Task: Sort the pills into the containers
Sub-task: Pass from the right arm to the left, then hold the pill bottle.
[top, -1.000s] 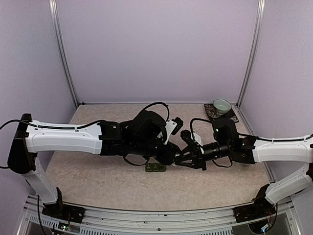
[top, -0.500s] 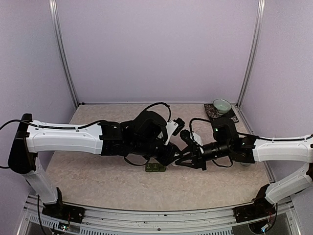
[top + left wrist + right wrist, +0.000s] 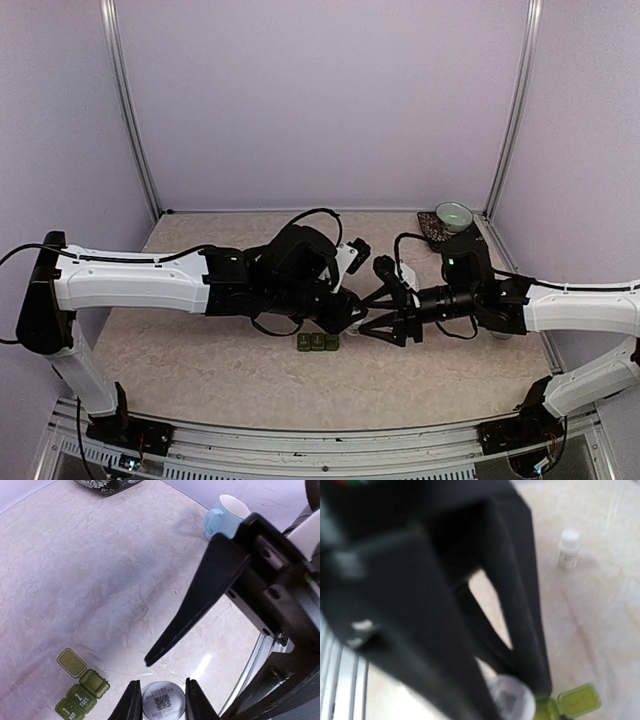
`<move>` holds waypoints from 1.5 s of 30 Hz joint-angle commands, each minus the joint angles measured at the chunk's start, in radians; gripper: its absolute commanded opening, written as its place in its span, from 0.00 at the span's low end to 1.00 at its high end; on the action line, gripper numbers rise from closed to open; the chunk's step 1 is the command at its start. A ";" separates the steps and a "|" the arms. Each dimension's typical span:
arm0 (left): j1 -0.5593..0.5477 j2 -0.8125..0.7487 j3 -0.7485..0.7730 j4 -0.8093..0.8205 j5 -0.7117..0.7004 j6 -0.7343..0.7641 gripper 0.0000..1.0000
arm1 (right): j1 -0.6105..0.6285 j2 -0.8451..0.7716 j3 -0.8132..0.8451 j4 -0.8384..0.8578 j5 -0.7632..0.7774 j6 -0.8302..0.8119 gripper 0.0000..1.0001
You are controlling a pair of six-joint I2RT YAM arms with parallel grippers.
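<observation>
At the bottom edge of the left wrist view, the left tool (image 3: 162,690) is clenched on a small white bottle (image 3: 163,706). The containers (image 3: 80,692) lie just lower left of it on the desk (image 3: 100,580), the strip slanting up-right with one lid open. Beyond, the right tool (image 3: 366,317) stands parted and empty. No pills are visible.

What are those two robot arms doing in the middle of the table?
They are working on sorting pills. The left gripper has its jaws shut on what looks like a small round bottle with a square code on its end. The right gripper is right beside it with its jaws open, not holding it. Just below them on the table lie the green containers, with one lid flipped open. No pills can be seen.
</observation>
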 commanded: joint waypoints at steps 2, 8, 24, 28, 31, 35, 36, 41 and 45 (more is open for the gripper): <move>0.022 -0.104 -0.073 0.101 -0.001 -0.007 0.12 | 0.007 -0.088 -0.065 0.106 0.011 0.013 0.68; 0.027 -0.242 -0.203 0.299 0.080 0.011 0.12 | 0.003 -0.148 -0.179 0.335 -0.063 0.111 0.70; 0.003 -0.330 -0.296 0.531 0.247 0.029 0.11 | 0.005 0.133 -0.243 1.275 -0.333 0.671 0.68; 0.000 -0.330 -0.301 0.554 0.265 0.026 0.12 | 0.005 0.154 -0.236 1.316 -0.322 0.697 0.66; -0.004 -0.323 -0.303 0.564 0.273 0.024 0.12 | 0.006 0.167 -0.226 1.339 -0.301 0.728 0.64; -0.009 -0.312 -0.301 0.569 0.280 0.024 0.12 | 0.005 0.192 -0.202 1.344 -0.302 0.754 0.60; -0.010 -0.309 -0.302 0.568 0.278 0.024 0.12 | 0.006 0.196 -0.196 1.341 -0.303 0.758 0.58; -0.011 -0.314 -0.310 0.577 0.275 0.023 0.11 | 0.006 0.222 -0.178 1.369 -0.320 0.794 0.51; -0.012 -0.317 -0.319 0.582 0.272 0.022 0.12 | 0.007 0.244 -0.159 1.370 -0.336 0.813 0.45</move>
